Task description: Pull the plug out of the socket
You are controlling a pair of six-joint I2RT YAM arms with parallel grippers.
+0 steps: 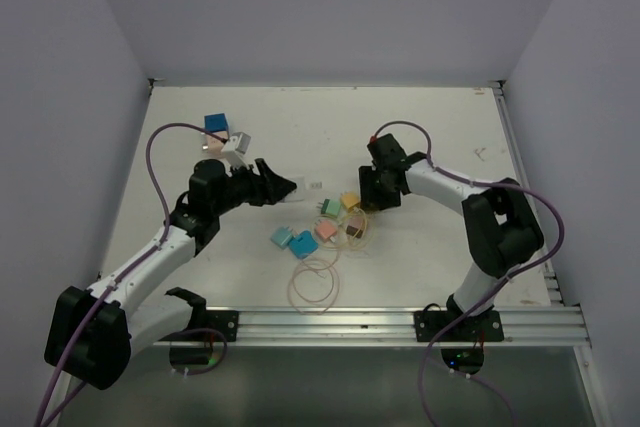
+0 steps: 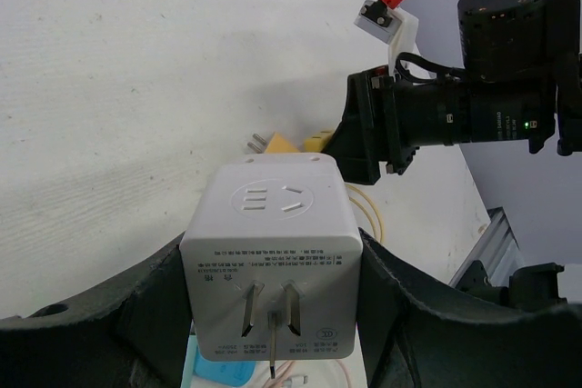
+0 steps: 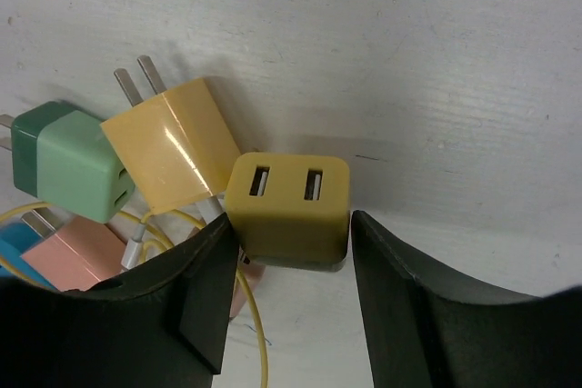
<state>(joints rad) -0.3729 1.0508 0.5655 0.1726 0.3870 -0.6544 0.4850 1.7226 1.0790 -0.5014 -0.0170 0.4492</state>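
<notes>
My left gripper (image 2: 271, 302) is shut on a white cube socket (image 2: 268, 252). Its metal prongs face the camera and one socket face points up. In the top view this gripper (image 1: 288, 188) sits left of centre. My right gripper (image 3: 289, 241) is open around an olive-yellow plug (image 3: 289, 206) with two USB slots, which lies on the table. The left finger (image 3: 195, 288) is at the plug's side. The right finger (image 3: 409, 297) stands a small gap off. In the top view the right gripper (image 1: 378, 193) is at the right edge of the plug pile.
A yellow plug (image 3: 173, 152), a green one (image 3: 77, 165) and a pink one (image 3: 68, 256) lie beside the olive plug with a yellow cable (image 3: 255, 315). Blue plugs (image 1: 293, 241) and pink cable loops (image 1: 314, 277) lie nearer. A blue cube (image 1: 216, 125) and a peach-pink adapter (image 1: 237, 143) stand at the back left.
</notes>
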